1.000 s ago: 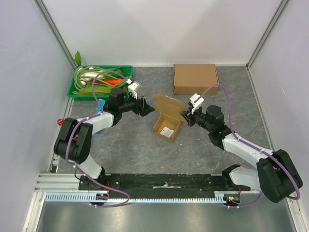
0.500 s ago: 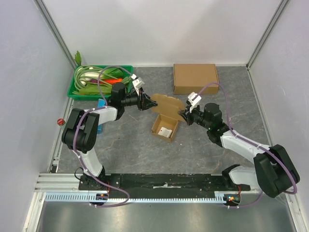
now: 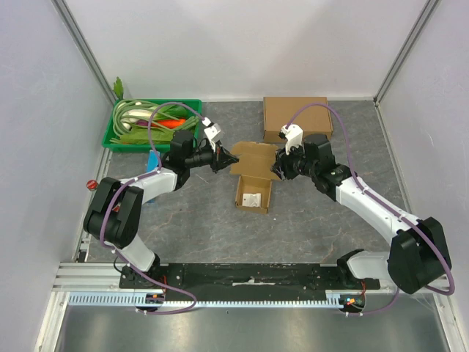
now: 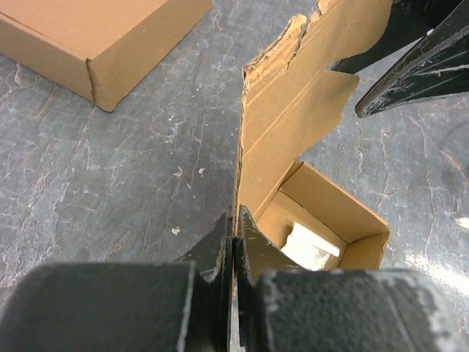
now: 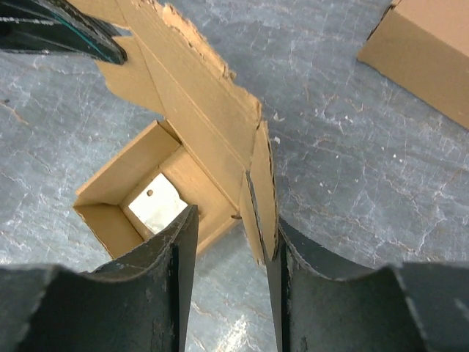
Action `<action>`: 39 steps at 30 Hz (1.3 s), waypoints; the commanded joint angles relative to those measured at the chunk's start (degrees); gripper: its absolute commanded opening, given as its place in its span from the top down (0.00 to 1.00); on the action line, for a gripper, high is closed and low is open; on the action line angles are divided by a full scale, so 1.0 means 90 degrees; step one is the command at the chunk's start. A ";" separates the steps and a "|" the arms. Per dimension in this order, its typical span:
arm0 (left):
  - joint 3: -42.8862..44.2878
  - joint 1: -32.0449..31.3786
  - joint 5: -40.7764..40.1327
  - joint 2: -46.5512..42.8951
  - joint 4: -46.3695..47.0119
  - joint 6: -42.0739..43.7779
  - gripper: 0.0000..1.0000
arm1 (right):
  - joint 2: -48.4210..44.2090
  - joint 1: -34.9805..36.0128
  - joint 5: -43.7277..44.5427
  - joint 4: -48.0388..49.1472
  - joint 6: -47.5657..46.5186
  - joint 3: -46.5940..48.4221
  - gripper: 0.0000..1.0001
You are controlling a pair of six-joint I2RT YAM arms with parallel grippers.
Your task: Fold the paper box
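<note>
In the upper left of the overhead view, a green basket (image 3: 121,144) filled with vegetables is seen on the grey table (image 3: 198,227). To its right, the left pincer (image 3: 229,157) is clamped on the left edge of the lid (image 3: 253,155) of the paper box (image 3: 253,194). In the left wrist view its jaws are pressed flat against the thin cardboard edge. The paper box is placed at the middle of the table, open, with the lid raised at the upper side and a white slip (image 3: 253,198) lying inside. At the lid's right edge the right pincer (image 3: 277,167) is held partly open. In the right wrist view a side flap (image 5: 260,183) is seen between the parted fingers (image 5: 176,257), closer to the right-hand one. In the upper right, a closed cardboard box (image 3: 297,119) is set well apart from the paper box.
</note>
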 commanded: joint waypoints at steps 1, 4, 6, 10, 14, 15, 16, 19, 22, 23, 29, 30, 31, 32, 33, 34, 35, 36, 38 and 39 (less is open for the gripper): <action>0.0013 -0.0006 -0.0103 -0.0212 -0.0081 0.0528 0.97 | 0.0195 -0.0120 -0.0259 -0.1135 -0.0271 0.0425 0.53; 0.0042 -0.0006 -0.0035 -0.0203 -0.0150 0.0597 0.97 | 0.0390 -0.0227 -0.0629 -0.1125 -0.0427 0.0513 0.57; 0.0062 -0.0006 -0.0015 -0.0173 -0.0121 0.0529 0.96 | 0.0547 -0.0247 -0.0737 -0.1154 -0.0486 0.0621 0.60; 0.0091 -0.0016 -0.0199 -0.0202 -0.0247 0.0499 0.95 | 0.0470 -0.0267 -0.0583 -0.0998 -0.0399 0.0494 0.79; 0.0403 -0.0152 -0.1301 -0.0261 -0.1026 0.0120 0.98 | 0.0255 -0.0199 -0.0066 -0.0638 0.0360 0.0445 1.00; 0.0529 -0.0201 -0.1623 -0.0300 -0.1241 -0.0172 0.98 | 0.0129 -0.0131 0.0207 -0.0549 0.0624 0.0416 1.00; 0.0521 -0.0327 -0.1975 -0.0474 -0.1495 -0.0291 0.98 | 0.0070 0.0054 0.0383 -0.0442 0.0811 0.0319 1.00; 0.0258 -0.0960 -0.3767 -0.0865 -0.1565 -0.0750 0.98 | -0.0029 0.0523 0.1555 -0.0188 0.1816 0.0173 1.00; 0.0169 -0.1498 -0.5614 -0.1149 -0.1683 -0.1530 0.98 | 0.0088 0.1107 0.3175 -0.0061 0.2716 0.0162 1.00; 0.0179 -0.1558 -0.5766 -0.1179 -0.1702 -0.1861 0.98 | 0.0156 0.1207 0.3429 -0.0070 0.2833 0.0220 1.00; -0.0064 -0.1969 -0.6783 -0.1062 -0.1206 -0.2576 0.98 | 0.0498 0.1579 0.5354 -0.0099 0.3829 0.0367 1.00; -0.0172 -0.1969 -0.6754 -0.1004 -0.0943 -0.2645 0.98 | 0.0566 0.1637 0.5481 -0.0080 0.3927 0.0396 1.00; -0.0240 -0.1989 -0.6734 -0.0974 -0.0776 -0.2655 0.98 | 0.0606 0.1676 0.5608 0.0027 0.3889 0.0425 1.00; -0.0299 -0.2027 -0.6821 -0.0945 -0.0659 -0.2655 0.98 | 0.0654 0.1725 0.5735 0.0066 0.3898 0.0455 1.00; -0.0396 -0.2066 -0.6870 -0.0925 -0.0367 -0.2646 0.98 | 0.0742 0.1832 0.5901 0.0067 0.3918 0.0455 1.00; -0.0455 -0.2077 -0.6871 -0.0925 -0.0229 -0.2646 0.98 | 0.0781 0.1871 0.6096 0.0163 0.3850 0.0416 1.00; -0.0514 -0.2086 -0.6890 -0.0915 -0.0044 -0.2597 0.98 | 0.0821 0.1881 0.6175 0.0271 0.3850 0.0377 1.00; -0.0572 -0.2106 -0.6948 -0.0906 0.0074 -0.2568 0.98 | 0.0850 0.1911 0.6311 0.0320 0.3898 0.0270 1.00; -0.0593 -0.2174 -0.7260 -0.0857 0.0212 -0.2616 0.98 | 0.0831 0.1959 0.6565 0.0670 0.3831 0.0094 1.00; -0.0641 -0.2223 -0.7358 -0.0876 0.0241 -0.2694 0.98 | 0.0821 0.2066 0.6692 0.0759 0.3830 -0.0071 1.00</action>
